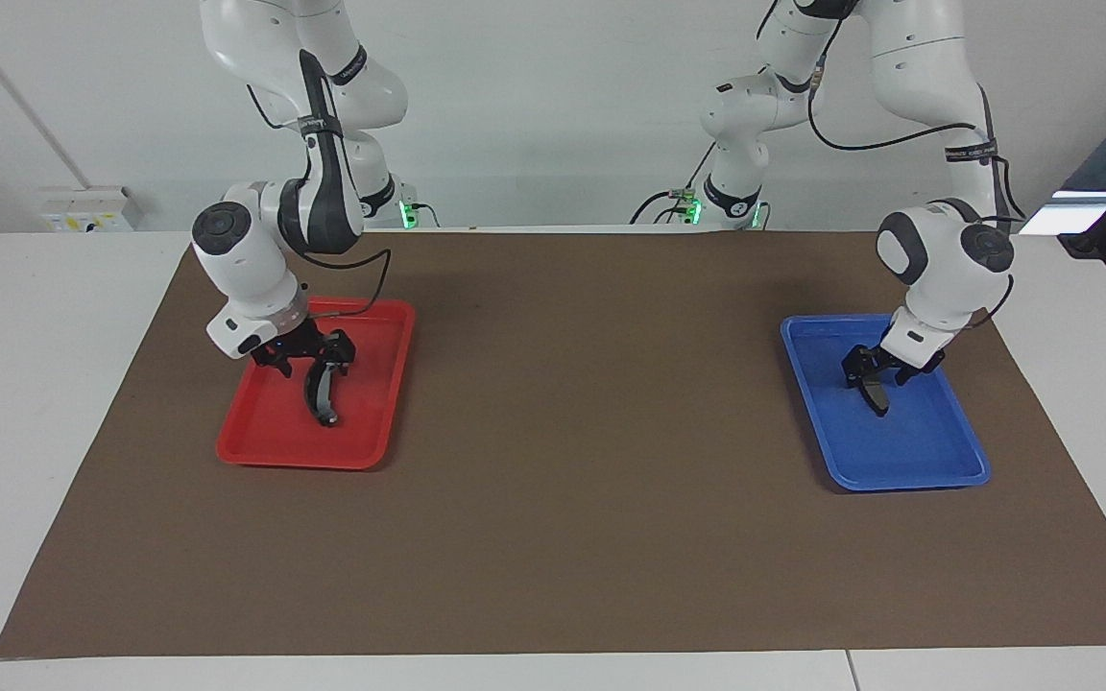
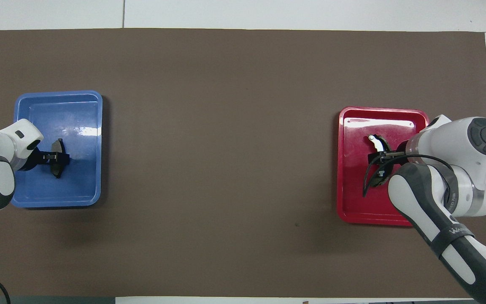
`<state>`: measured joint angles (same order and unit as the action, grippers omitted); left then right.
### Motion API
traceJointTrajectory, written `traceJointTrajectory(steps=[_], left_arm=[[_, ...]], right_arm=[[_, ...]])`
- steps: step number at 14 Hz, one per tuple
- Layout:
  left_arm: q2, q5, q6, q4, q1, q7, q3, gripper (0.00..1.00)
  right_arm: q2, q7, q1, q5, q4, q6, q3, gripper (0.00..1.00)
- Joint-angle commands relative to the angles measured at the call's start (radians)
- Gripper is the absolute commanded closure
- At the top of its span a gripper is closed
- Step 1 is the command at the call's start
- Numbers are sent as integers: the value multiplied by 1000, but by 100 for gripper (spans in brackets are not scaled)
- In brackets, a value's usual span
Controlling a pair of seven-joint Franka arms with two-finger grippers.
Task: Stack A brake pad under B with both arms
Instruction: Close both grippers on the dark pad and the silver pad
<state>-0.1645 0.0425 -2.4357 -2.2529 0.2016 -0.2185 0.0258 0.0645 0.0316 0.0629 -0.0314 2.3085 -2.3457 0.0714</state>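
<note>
The short all-black pad A (image 1: pixel 877 394) is at my left gripper (image 1: pixel 872 372), which is open and starting to close low over the blue tray (image 1: pixel 918 463). It also shows in the overhead view (image 2: pixel 58 164), with the left gripper (image 2: pixel 52 157) over the blue tray (image 2: pixel 57 101). The longer crescent pad B (image 1: pixel 322 395) with its light grey strip (image 2: pixel 378 143) is at my right gripper (image 1: pixel 318 357), which is open over the red tray (image 1: pixel 260 449). In the overhead view the right gripper (image 2: pixel 384 155) covers part of B. Whether either pad's lower tip touches its tray, I cannot tell.
The two trays sit on a brown mat (image 1: pixel 591 432), the red tray (image 2: pixel 352 211) toward the right arm's end and the blue one toward the left arm's end. A wide stretch of bare mat (image 2: pixel 226 147) lies between them. White table borders the mat.
</note>
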Motion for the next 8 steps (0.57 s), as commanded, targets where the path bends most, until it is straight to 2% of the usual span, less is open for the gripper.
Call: traceJointTrajectory(steps=[1,3,5,8], left_arm=[[31,-1,-26,-42,-7,-15,6,74],[31,-1,-17,-36,-8,-15,12,96],[69,-1,3,-28,-31,-13,20,99],[99,-1,150,57,-169,54,17,99]], right_arm=[[23,5,-14,-15,12,-33,-4,3],[38,7,-14,-15,12,-50,-4,12],[40,13,-14,-13,9,-47,-4,24],[40,14,-14,-5,6,-41,-4,48]])
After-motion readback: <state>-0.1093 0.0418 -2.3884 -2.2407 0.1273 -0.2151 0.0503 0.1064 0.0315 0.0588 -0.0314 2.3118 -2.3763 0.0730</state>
